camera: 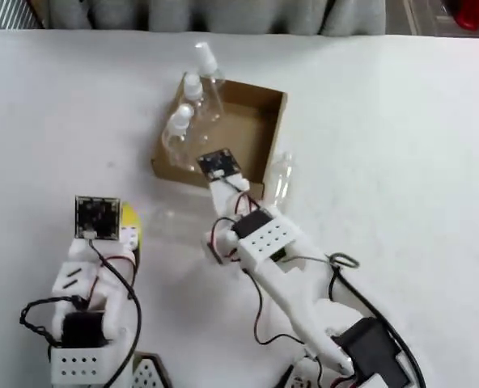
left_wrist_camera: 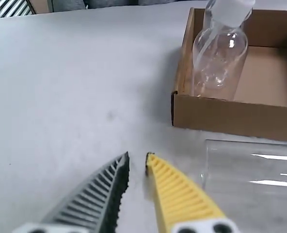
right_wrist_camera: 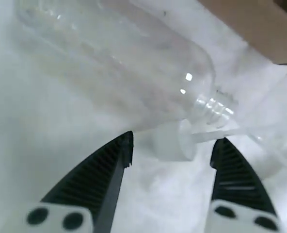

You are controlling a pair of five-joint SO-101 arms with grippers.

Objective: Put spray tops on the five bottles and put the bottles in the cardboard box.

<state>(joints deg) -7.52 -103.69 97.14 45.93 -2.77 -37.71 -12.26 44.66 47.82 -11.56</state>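
Note:
The cardboard box lies at the table's middle with three capped clear bottles standing along its left side; one of them shows in the left wrist view. A capless clear bottle lies on the table just outside the box's near wall, threaded neck bare. A white spray top with its tube lies by that neck, between the fingers of my open right gripper. Another bottle stands by the box's right corner. My left gripper is slightly open and holds nothing, short of the lying bottle.
The box's near wall stands close ahead of both grippers. Open white tabletop spreads to the left and right of the box. Cables trail from the arms at the near edge.

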